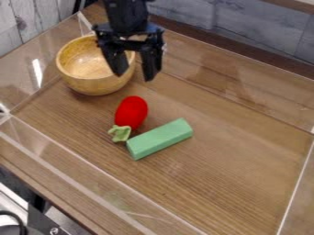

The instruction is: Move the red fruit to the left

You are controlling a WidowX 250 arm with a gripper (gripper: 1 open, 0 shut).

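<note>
Progress nil, operator: your red fruit (131, 111) lies untouched on the table (233, 174), touching the green block (160, 139), just in front of the wooden bowl (88, 66). Your gripper (134, 62) hangs beside the bowl, jaws wide, empty. Grasp and leftward move remain.

No text, label, brand, number or sign can be read anywhere.
</note>
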